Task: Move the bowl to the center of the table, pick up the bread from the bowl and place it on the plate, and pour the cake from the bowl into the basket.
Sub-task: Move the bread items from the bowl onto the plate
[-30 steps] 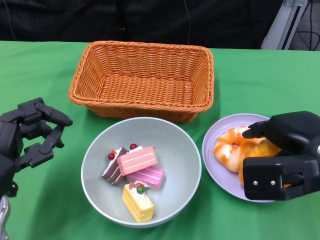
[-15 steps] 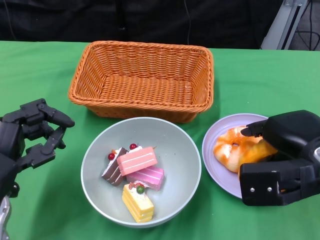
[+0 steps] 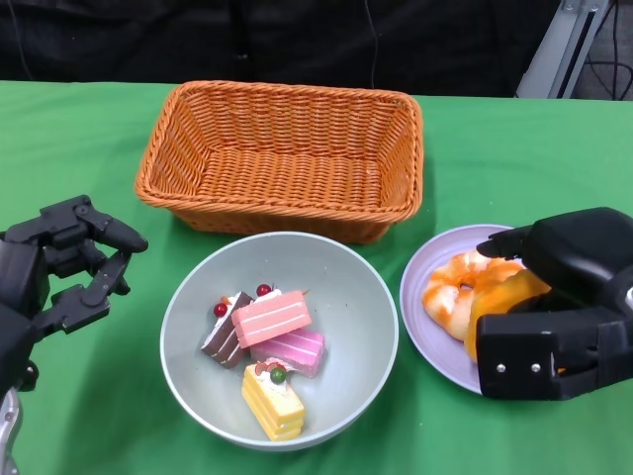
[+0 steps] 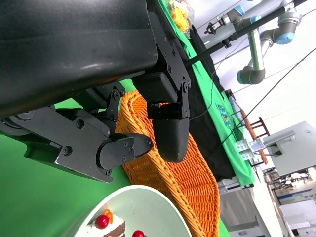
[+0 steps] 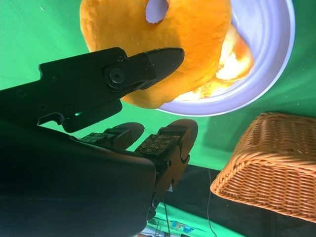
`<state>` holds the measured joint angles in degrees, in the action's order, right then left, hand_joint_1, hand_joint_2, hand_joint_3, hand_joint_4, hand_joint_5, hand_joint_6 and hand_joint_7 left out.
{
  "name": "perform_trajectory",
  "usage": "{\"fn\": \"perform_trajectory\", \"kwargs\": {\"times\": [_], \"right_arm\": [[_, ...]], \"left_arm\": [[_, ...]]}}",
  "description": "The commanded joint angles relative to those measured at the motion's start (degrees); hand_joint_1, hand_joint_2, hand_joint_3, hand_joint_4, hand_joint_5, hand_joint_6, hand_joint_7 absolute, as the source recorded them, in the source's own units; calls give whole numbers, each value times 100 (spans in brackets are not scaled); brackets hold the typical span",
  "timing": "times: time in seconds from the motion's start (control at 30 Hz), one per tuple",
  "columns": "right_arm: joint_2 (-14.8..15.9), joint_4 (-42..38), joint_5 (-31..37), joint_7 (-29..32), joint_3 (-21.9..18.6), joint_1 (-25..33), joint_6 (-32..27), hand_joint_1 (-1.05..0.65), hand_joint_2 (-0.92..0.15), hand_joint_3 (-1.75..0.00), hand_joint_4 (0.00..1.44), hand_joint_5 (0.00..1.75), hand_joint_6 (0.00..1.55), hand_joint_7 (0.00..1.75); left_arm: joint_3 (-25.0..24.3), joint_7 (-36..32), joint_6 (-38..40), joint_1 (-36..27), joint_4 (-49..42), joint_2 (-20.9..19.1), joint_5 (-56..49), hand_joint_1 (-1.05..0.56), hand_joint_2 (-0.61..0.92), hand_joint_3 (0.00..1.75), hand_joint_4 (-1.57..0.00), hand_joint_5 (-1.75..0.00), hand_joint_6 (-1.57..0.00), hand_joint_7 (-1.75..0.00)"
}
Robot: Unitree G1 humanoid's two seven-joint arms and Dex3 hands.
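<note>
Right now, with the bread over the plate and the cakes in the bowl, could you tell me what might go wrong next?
1. The orange ring-shaped bread lies toward the near edge of the lilac plate, under the right hand; withdrawing might drag it off.
2. The grey-green bowl sits close to the orange wicker basket, so tipping could knock its rim.
3. The loose cake slices may spill past the basket.

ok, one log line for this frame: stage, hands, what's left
stage: bread on plate | right robot hand: over bread, grip unclear | left robot hand: curled beside bowl | left: pour cakes into basket
</note>
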<state>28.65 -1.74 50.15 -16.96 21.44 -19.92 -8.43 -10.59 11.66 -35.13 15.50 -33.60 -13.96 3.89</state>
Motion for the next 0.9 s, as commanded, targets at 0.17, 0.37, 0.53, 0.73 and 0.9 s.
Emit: {"fn": "perform_trajectory", "kwargs": {"times": [0.17,0.37,0.53,0.73,0.9], "right_arm": [[83,41,37,215,-131,64,52,-65,-92,-2,48,1,59,0],[102,71,106,285,-140,44,38,-66,-92,-2,41,0,55,0],[118,12,180,357,-117,50,111,-68,-92,-2,37,0,52,0],[140,-188,246,373,-49,30,275,-72,-92,-4,29,0,46,0],[123,-326,303,413,-29,6,356,-73,-92,-4,27,0,45,0]], "left_arm": [[-47,-24,-18,-97,95,-122,-5,-5,76,69,-82,-149,-85,-109],[-48,-61,-2,-112,126,-136,-50,-6,76,70,-81,-149,-85,-109],[-56,-51,-23,-122,137,-139,-42,-5,76,69,-81,-149,-84,-109],[-60,-41,-34,-136,156,-144,-36,-5,76,68,-81,-150,-84,-108],[-68,-3,19,-149,186,-142,23,-6,76,68,-81,-150,-85,-107]]}}
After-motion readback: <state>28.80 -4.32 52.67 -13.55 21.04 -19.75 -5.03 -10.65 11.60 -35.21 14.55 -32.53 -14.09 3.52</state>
